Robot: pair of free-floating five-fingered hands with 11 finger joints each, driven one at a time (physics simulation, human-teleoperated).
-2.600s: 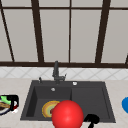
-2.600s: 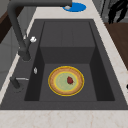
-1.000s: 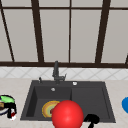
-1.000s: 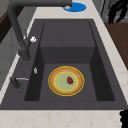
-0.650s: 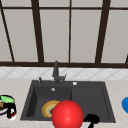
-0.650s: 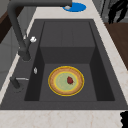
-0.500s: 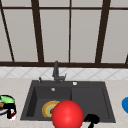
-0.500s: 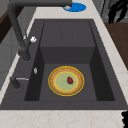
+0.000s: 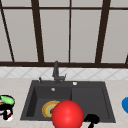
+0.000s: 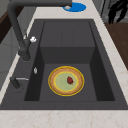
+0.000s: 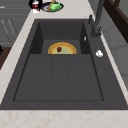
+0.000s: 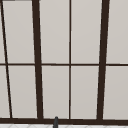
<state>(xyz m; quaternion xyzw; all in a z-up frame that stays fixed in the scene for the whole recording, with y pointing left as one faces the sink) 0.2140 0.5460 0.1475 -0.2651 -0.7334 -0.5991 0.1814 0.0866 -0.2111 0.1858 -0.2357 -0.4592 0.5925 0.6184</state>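
A large red ball (image 9: 67, 115) fills the bottom middle of the front view, in front of the dark sink (image 9: 87, 100). My right hand (image 9: 91, 119) hangs just right of the ball, by the sink's front edge. The left side view shows a hand (image 10: 117, 10) off the counter's front at the far end, with relaxed, spread fingers that hold nothing. A yellow and orange plate (image 10: 66, 80) lies in the sink's basin with a small red piece (image 10: 70, 80) on it. The same plate (image 11: 62, 48) sits at the far end of the basin in the right side view.
A dark faucet (image 9: 56, 72) stands behind the basin. On the left counter sit a dark bowl (image 11: 51, 6) with green food and a small white cup (image 11: 35, 5). A blue plate (image 10: 74, 7) lies on the right counter. A window (image 12: 70, 62) rises behind the sink.
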